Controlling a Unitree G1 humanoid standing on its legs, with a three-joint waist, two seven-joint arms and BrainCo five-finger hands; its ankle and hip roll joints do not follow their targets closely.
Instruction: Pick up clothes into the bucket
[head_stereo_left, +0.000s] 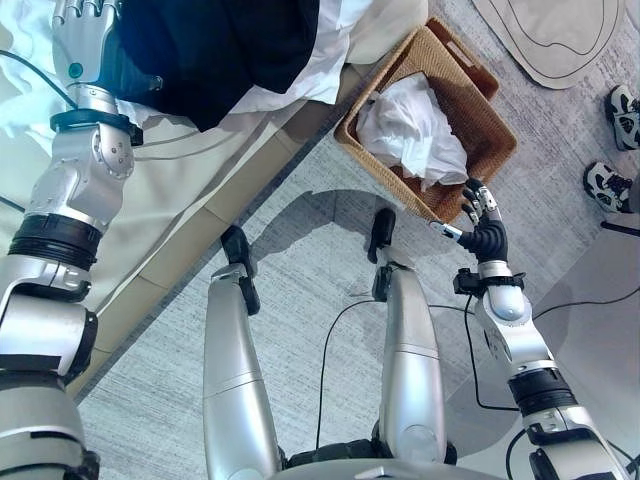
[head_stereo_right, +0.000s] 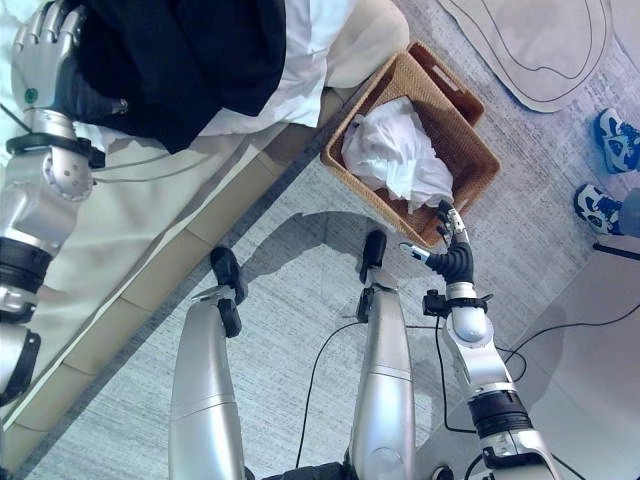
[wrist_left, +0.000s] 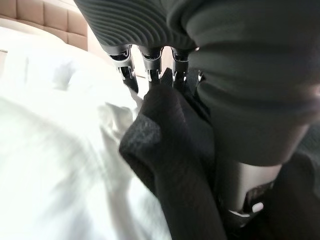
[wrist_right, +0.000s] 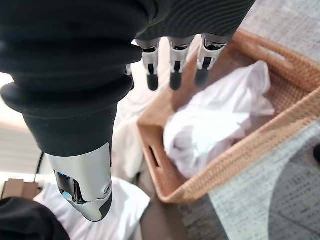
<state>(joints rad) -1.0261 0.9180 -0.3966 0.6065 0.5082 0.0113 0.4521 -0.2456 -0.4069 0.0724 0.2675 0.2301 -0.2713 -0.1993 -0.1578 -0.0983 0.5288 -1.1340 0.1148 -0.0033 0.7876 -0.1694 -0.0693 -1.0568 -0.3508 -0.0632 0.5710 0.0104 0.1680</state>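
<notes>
A black garment (head_stereo_left: 220, 50) lies on the bed over a white one (head_stereo_left: 300, 88). My left hand (head_stereo_left: 85, 40) is at the black garment's left edge. In the left wrist view a raised fold of the black cloth (wrist_left: 170, 140) rises up against the open fingertips. A wicker basket (head_stereo_left: 492, 112) stands on the floor beside the bed, holding crumpled white cloth (head_stereo_left: 410, 125). My right hand (head_stereo_left: 485, 225) hangs open just off the basket's near corner, fingers (wrist_right: 172, 70) straight, holding nothing.
The bed (head_stereo_left: 170, 170) has a cream sheet and a padded beige side running diagonally across the left. A person's shoes (head_stereo_left: 620, 105) stand on the grey carpet to the right of the basket. A beige mat (head_stereo_left: 550, 30) lies beyond the basket.
</notes>
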